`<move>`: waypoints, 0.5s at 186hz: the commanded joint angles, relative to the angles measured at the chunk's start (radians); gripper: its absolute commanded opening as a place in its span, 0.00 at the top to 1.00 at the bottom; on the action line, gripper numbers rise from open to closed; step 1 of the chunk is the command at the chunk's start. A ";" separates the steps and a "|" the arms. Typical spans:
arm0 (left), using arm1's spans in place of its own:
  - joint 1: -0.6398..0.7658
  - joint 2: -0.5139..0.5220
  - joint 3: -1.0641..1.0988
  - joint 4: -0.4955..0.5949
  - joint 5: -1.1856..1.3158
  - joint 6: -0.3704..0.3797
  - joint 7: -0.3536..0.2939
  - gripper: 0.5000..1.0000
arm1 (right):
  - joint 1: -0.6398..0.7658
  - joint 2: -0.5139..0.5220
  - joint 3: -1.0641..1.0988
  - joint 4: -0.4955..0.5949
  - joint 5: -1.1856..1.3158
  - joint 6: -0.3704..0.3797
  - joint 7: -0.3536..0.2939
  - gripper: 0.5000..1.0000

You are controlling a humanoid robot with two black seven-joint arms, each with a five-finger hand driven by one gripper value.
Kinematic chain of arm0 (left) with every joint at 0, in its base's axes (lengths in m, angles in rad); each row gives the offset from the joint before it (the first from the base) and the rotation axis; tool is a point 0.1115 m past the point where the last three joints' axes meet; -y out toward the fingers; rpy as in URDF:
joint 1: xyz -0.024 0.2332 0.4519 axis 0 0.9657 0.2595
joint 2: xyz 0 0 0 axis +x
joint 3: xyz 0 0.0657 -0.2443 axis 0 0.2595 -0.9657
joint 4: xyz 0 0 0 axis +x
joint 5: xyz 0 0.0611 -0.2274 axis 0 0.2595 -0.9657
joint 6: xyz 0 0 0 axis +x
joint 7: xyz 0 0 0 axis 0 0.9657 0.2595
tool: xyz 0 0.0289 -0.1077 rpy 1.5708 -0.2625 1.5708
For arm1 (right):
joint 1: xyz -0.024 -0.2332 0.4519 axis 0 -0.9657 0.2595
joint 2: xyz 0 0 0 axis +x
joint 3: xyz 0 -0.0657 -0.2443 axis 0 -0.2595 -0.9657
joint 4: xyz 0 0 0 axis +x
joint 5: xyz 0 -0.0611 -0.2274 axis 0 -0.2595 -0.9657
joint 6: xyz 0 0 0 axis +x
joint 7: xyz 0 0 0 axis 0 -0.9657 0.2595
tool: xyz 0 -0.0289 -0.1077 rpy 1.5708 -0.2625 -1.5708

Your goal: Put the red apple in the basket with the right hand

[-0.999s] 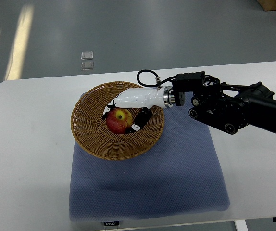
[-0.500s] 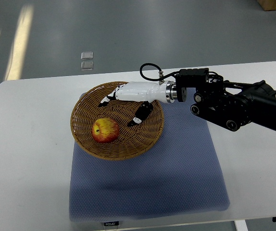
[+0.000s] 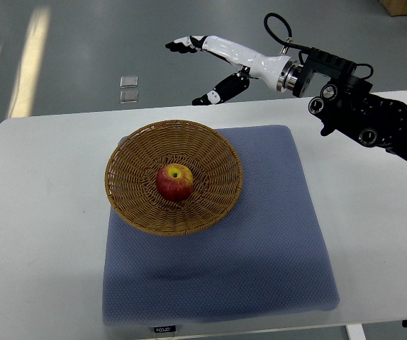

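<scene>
As the red apple is seen lying in the middle of the basket, the placing is judged done — the right robot hand is raised beyond the surface, fingers spread, nothing held.

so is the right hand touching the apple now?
Apart. The top view shows the right hand open, past the table's far edge, clear of the red apple sitting in the basket.

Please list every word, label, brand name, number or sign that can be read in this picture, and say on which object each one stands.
Small white print on a dark tag at the front edge of the blue mat, tag at: too small and blurred to read with certainty.
No readable text on the basket, the red apple, the white table or the right hand.
</scene>
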 commanded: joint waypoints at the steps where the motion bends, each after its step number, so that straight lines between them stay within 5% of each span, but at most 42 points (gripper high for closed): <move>1: 0.000 0.000 0.000 0.000 0.000 0.000 0.000 0.00 | -0.016 -0.007 -0.001 -0.012 0.180 0.000 -0.002 0.17; 93: 0.000 0.000 0.000 0.000 0.000 0.000 0.000 0.00 | -0.132 0.042 0.033 -0.022 0.783 -0.138 -0.088 0.17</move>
